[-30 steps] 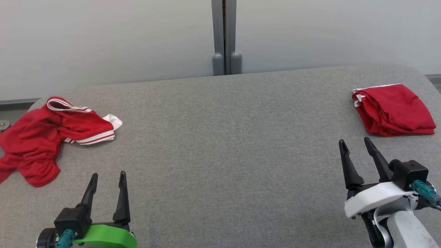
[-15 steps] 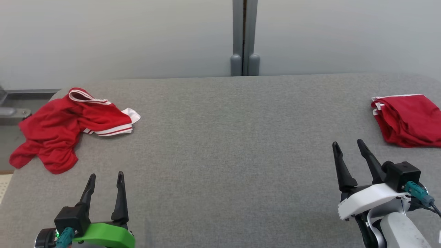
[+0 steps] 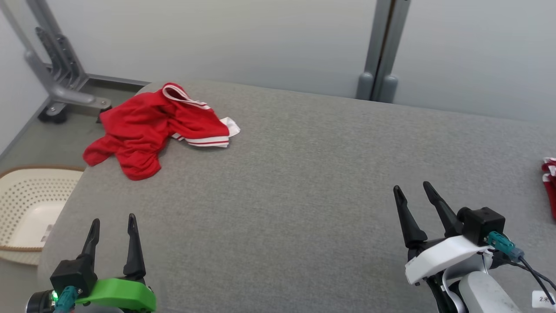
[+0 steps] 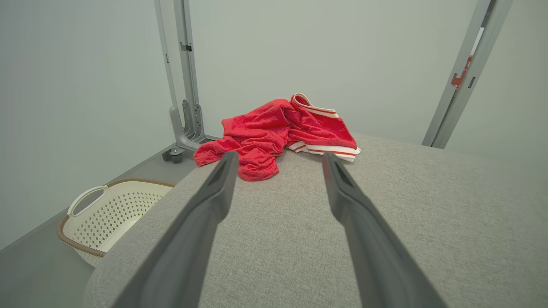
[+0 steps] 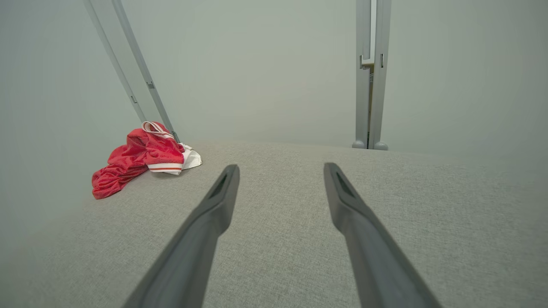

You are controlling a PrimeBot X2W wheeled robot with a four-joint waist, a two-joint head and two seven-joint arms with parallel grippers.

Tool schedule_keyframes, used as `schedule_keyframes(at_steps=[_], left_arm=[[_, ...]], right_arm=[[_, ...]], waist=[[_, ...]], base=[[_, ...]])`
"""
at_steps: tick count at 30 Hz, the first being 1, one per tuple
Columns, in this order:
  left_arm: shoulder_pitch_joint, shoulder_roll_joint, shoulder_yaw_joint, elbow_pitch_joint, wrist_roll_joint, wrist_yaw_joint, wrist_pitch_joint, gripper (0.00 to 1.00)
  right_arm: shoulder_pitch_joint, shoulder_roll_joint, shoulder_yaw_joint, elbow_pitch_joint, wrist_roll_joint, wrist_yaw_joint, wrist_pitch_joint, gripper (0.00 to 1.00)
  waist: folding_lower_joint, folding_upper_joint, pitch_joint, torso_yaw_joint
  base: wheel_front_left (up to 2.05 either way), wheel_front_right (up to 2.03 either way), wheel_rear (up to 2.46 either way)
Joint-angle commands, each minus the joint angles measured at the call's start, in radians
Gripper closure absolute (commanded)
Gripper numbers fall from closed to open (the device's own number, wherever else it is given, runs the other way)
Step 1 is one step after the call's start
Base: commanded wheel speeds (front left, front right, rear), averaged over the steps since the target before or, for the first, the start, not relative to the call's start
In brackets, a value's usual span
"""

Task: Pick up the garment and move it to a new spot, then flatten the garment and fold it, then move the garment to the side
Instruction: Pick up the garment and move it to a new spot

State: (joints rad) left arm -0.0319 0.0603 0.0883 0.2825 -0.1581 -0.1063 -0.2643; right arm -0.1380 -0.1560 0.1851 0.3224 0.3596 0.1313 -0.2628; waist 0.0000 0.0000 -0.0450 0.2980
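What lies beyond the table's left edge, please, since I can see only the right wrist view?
Observer: A pale perforated basket stands on the floor beside the table, off its near left corner.
Operator: Thank you. Is there any cloth besides the crumpled red garment?
Observer: Yes, a second red cloth lies at the table's right side, cut off by the edge of the head view.
Operator: And how does the left tool stand?
Observer: The left tool is open and empty over the near left corner, well short of that garment.
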Motion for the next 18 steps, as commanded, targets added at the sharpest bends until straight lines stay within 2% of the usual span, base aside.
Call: schedule_keyframes(at_steps=[1, 9, 18], left_arm=[[-0.008, 0.006, 0.001, -0.003, 0.008, 0.000, 0.000, 0.00], [0.000, 0.010, 0.010, 0.002, 0.010, 0.000, 0.000, 0.00], [-0.035, 0.013, 0.009, 0.014, -0.001, -0.006, 0.000, 0.00]], right_arm=[[0.005, 0.000, 0.005, -0.005, 0.006, -0.001, -0.003, 0.00], [0.012, -0.006, 0.017, -0.019, 0.016, -0.001, -0.003, 0.00], [0.000, -0.005, 0.031, -0.034, 0.017, -0.001, -0.003, 0.00]], waist=[[0.0000, 0.0000, 0.004, 0.100], [0.0000, 0.0000, 0.011, 0.196], [0.0000, 0.0000, 0.022, 0.204]], base=[[0.00, 0.00, 0.00], [0.00, 0.00, 0.00], [0.00, 0.00, 0.00]])
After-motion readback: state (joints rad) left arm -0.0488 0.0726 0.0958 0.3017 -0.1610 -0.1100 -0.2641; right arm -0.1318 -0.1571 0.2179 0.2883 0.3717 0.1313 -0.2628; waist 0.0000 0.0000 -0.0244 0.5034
